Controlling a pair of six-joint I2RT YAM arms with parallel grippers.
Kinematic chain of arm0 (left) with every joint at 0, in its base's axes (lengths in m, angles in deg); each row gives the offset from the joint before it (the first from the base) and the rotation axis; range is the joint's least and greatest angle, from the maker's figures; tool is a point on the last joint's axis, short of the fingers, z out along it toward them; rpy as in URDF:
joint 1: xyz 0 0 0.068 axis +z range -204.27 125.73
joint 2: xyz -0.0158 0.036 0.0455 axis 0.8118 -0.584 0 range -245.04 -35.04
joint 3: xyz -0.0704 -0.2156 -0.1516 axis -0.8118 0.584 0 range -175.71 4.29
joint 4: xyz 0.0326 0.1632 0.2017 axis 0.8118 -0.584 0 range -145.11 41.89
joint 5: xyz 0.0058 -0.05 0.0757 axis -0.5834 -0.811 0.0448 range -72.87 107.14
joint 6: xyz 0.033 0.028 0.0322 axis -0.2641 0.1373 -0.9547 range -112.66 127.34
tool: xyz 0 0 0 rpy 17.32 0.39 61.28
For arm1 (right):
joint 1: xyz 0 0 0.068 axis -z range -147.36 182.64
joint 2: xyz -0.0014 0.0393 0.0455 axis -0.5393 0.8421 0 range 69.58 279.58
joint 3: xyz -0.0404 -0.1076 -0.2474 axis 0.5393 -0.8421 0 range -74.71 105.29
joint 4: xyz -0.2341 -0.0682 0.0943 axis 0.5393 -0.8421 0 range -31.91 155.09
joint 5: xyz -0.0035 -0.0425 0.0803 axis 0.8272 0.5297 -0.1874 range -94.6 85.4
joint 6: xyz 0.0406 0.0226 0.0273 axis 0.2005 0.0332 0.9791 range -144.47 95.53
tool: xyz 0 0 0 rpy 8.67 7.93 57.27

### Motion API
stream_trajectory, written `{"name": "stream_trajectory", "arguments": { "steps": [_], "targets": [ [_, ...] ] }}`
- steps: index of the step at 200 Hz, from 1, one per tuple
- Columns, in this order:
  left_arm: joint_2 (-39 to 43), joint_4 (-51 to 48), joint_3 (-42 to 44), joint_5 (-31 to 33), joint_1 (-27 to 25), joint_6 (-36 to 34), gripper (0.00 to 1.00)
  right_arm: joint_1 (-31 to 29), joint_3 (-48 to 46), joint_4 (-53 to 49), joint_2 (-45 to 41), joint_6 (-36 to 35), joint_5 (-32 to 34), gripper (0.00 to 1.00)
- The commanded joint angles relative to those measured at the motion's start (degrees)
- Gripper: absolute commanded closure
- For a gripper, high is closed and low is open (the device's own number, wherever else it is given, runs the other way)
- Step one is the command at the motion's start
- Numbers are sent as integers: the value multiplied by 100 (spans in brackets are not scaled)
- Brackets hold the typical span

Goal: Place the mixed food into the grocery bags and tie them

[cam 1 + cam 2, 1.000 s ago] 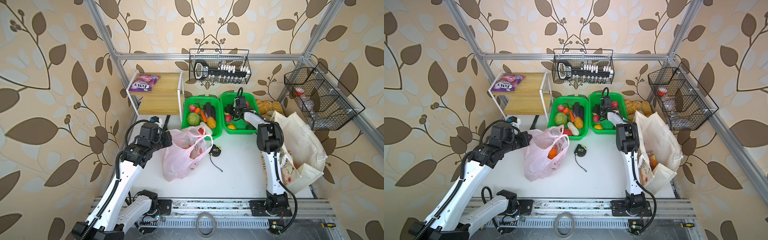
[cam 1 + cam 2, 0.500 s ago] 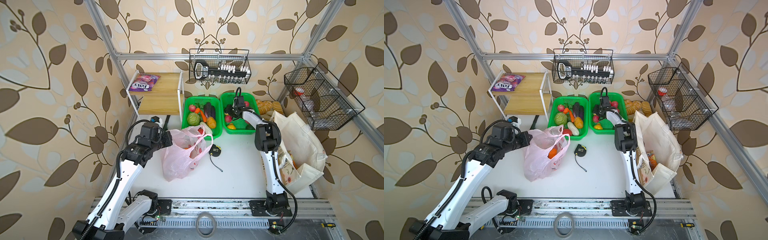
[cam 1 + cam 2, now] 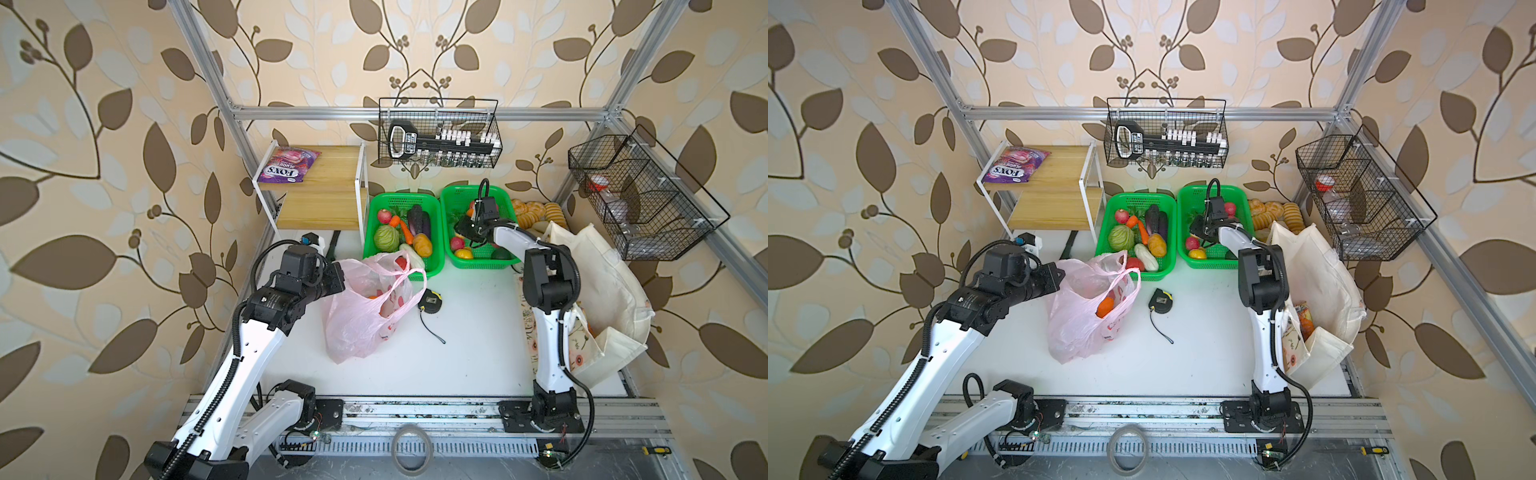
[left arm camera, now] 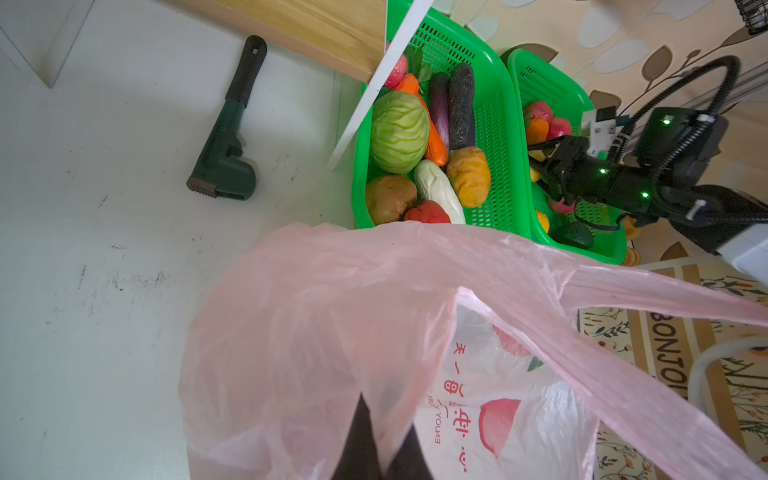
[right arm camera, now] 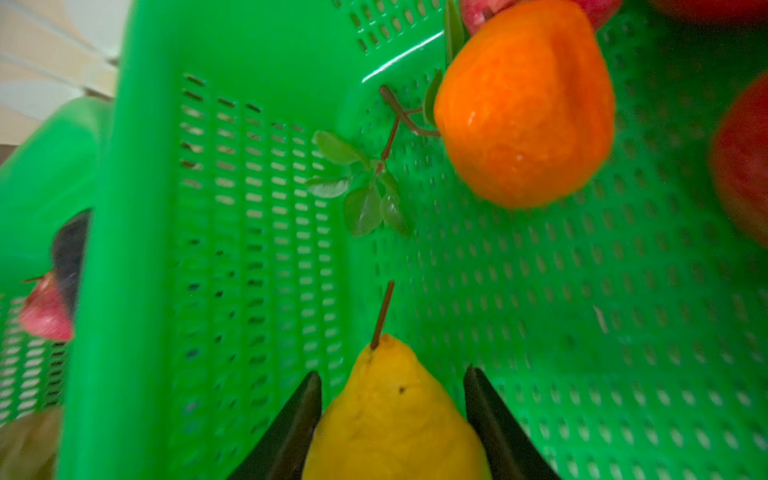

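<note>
1. Left gripper [image 4: 384, 436]: fingers pressed together, pinching the rim of the pink plastic bag [image 3: 357, 328] and holding its mouth up. No shift over the last second. The fingertips are mostly veiled by the film.
2. The bag sits on the desk [image 3: 465, 353] with an orange [image 3: 1105, 306] showing inside. Its other contents are only blurs through the plastic. The handles are loose, nothing tied yet.
3. Tape measure [image 3: 430, 300] lies just beside the bag. It is not food.
4. Canvas tote [image 3: 598, 291] slumps at the right, behind the right arm. Its inside is mostly hidden.
5. The change: the right gripper [image 5: 392, 374] has eased nearer within the right green basket [image 5: 257, 232]. Its fingers have narrowed onto a yellow pear-shaped fruit [image 5: 395, 424], and both look to be touching its sides. The grasp seems just made, so lift and carry to a bag likely come next. How firm the grip is, I cannot tell. In both top views the fruit is mostly hidden under the gripper.
6. An orange fruit [image 5: 523, 108] lies farther in the same basket, apart from the fingers.
7. Purple FOX'S pouch [image 3: 286, 166] lies on the top shelf [image 3: 332, 174], not yet bagged. What the wall wire basket [image 3: 640, 195] holds is unreadable.
</note>
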Motion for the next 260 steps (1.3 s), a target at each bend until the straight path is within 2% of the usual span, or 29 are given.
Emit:
{"name": "stream_trajectory", "arguments": {
  "steps": [1, 46, 69, 80, 115, 164, 206, 224, 260],
  "targets": [
    [124, 123, 36, -163, 49, 171, 100, 42, -667, 500, -983, 43, -123, 55],
    [176, 35, 47, -326, 53, 317, 100, -26, -1898, 956, -2114, 510, -895, 55],
    [192, -4, 51, -429, 51, 345, 100, -168, -2562, 1432, -2810, 1013, -1595, 56],
    [208, -26, 62, -462, 49, 352, 100, -293, -2810, 1605, -3140, 1118, -1656, 56],
    [211, 40, 81, -521, 54, 424, 100, -866, -2824, 801, -3865, 591, -1729, 57],
    [346, -26, 15, -280, 51, 367, 100, -1642, -3957, 455, -4971, 150, -1611, 58],
    [448, 31, 51, -317, 57, 414, 100, -2039, -4143, -386, -5421, -534, -2454, 58],
    [474, 77, 92, -360, 49, 458, 100, -2429, -4274, -284, -5490, -617, -2759, 58],
    [510, 114, 129, -449, 50, 522, 100, -3153, -4235, 395, -5270, -375, -2621, 58]
  ]
}}
